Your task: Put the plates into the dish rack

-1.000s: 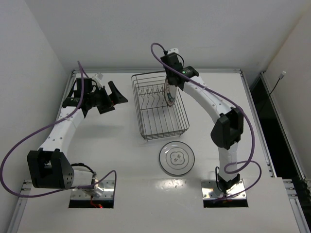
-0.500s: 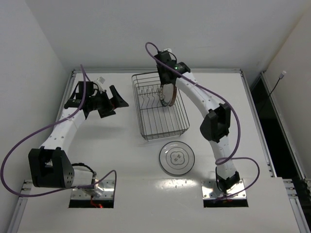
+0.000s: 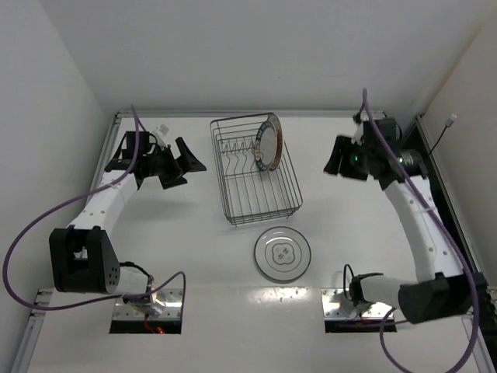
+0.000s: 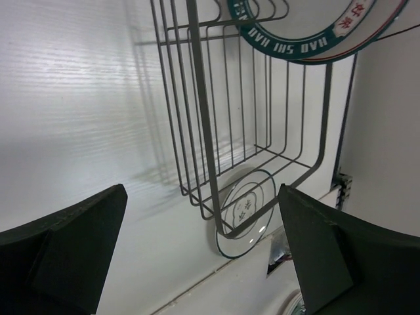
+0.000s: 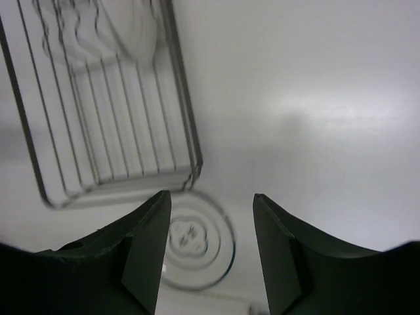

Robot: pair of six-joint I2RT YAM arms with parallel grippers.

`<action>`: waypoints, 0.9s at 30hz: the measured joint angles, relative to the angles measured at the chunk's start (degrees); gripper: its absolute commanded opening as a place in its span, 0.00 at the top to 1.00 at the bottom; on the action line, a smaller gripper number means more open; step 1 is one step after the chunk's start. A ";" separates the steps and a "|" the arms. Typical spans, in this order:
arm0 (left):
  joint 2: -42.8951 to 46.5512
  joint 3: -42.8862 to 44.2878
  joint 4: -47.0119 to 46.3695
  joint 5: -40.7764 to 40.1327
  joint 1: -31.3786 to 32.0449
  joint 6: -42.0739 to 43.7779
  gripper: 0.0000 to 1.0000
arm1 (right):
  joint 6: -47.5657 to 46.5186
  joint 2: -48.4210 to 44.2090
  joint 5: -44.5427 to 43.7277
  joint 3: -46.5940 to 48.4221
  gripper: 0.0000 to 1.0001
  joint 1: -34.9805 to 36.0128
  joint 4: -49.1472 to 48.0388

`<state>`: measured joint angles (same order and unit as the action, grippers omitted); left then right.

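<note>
The dark wire dish rack (image 3: 252, 183) (image 4: 197, 98) (image 5: 111, 125) stands at the table's middle back. A teal-lettered plate (image 3: 267, 143) (image 4: 308, 36) stands on edge among its tines at the far right end, and an orange-edged rim (image 3: 277, 140) shows close behind it. The grey-ringed plate (image 3: 283, 252) (image 4: 246, 210) (image 5: 195, 239) lies flat on the table in front of the rack. My left gripper (image 3: 191, 171) (image 4: 203, 256) hangs open to the left of the rack, holding nothing. My right gripper (image 3: 332, 162) (image 5: 210, 256) is open and empty, well to the right of the rack.
White walls close the table (image 3: 194, 233) at the back and on both sides. The arm bases (image 3: 147, 299) sit at the near edge. Purple cables (image 3: 46, 217) loop off both arms.
The right gripper opened and let go of the plate in the rack. The right arm then swung away to the right side. The left arm has barely moved.
</note>
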<state>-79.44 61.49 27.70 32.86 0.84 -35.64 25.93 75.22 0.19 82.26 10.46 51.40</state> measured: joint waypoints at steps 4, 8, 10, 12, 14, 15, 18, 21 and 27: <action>-0.11 -3.61 -7.48 5.03 -1.64 -2.86 0.00 | -1.95 -5.25 17.14 -22.45 0.53 -7.48 -1.97; -0.11 -9.94 -12.22 8.15 -2.47 -6.43 0.00 | -3.19 2.23 26.51 -39.95 0.53 -10.82 -3.65; -0.11 -11.61 -13.49 9.22 -2.49 -7.54 0.00 | -3.28 3.17 28.61 -43.93 0.53 -11.04 -3.76; -0.04 -12.90 -15.17 10.08 -2.64 -8.63 0.00 | -3.52 4.44 30.12 -45.29 0.53 -11.04 -5.05; 0.13 -14.14 -16.55 10.71 -2.97 -9.38 0.00 | -3.98 7.43 31.43 -46.34 0.53 -10.99 -8.24; 0.20 -14.71 -17.05 10.93 -3.21 -9.73 0.00 | -4.11 10.12 32.02 -47.19 0.58 -10.78 -10.49; 0.33 -16.17 -17.97 11.19 -4.07 -10.12 0.00 | -4.33 17.11 35.04 -50.42 0.60 -10.40 -15.32; 0.50 -17.64 -18.03 11.52 -5.09 -10.14 0.00 | -4.83 19.87 39.41 -51.39 0.64 -10.21 -16.52; 0.50 -17.99 -18.21 12.00 -6.10 -10.19 0.00 | -7.17 23.52 41.92 -49.13 0.92 -8.87 -20.28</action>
<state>-78.94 43.51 9.50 44.86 -5.26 -45.82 18.76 98.74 42.11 33.12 1.58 31.11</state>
